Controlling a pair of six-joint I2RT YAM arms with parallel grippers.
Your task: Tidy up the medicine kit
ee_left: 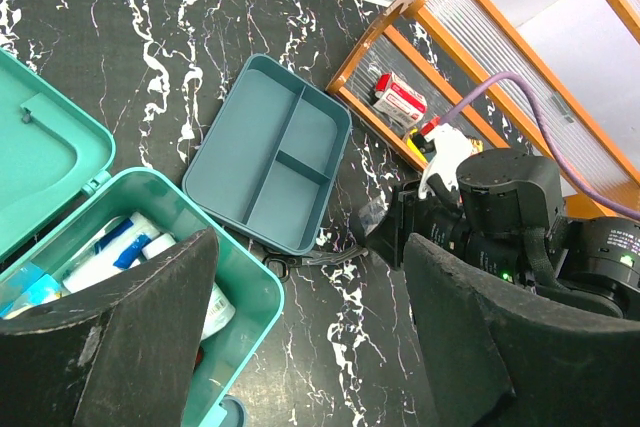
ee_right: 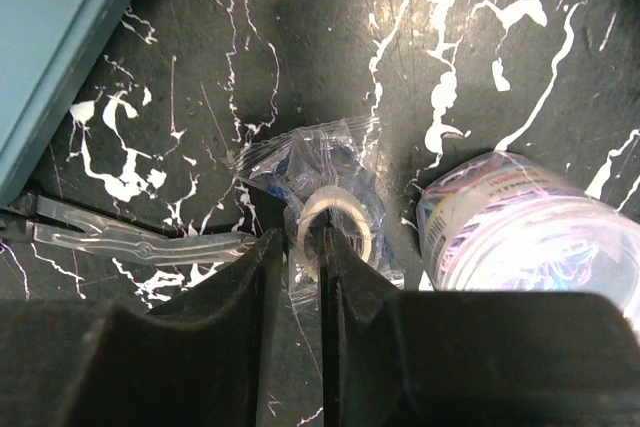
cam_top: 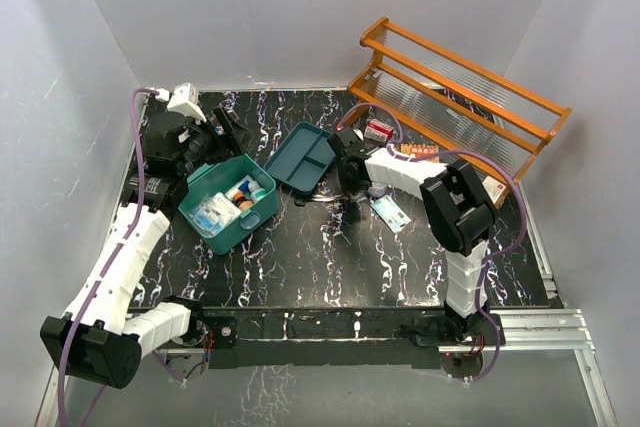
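Note:
The teal medicine kit [cam_top: 228, 209] stands open at the left, with several bottles and packets inside; its rim [ee_left: 262, 299] and lid [ee_left: 40, 152] show in the left wrist view. Its insert tray [cam_top: 308, 157] lies empty on the table beside it [ee_left: 270, 152]. My left gripper [ee_left: 310, 247] is open and empty, above the kit's back edge. My right gripper [ee_right: 303, 252] is down on the table right of the tray [cam_top: 352, 209]. It is closing on the wall of a small tape roll [ee_right: 345, 209] in a clear bag, one finger inside the ring.
A clear jar with coloured things inside lies right of the tape roll. Metal scissors with black handles lie left of it, by the tray's corner. An orange wooden rack [cam_top: 455, 87] at the back right holds a red-and-white box [ee_left: 400, 102].

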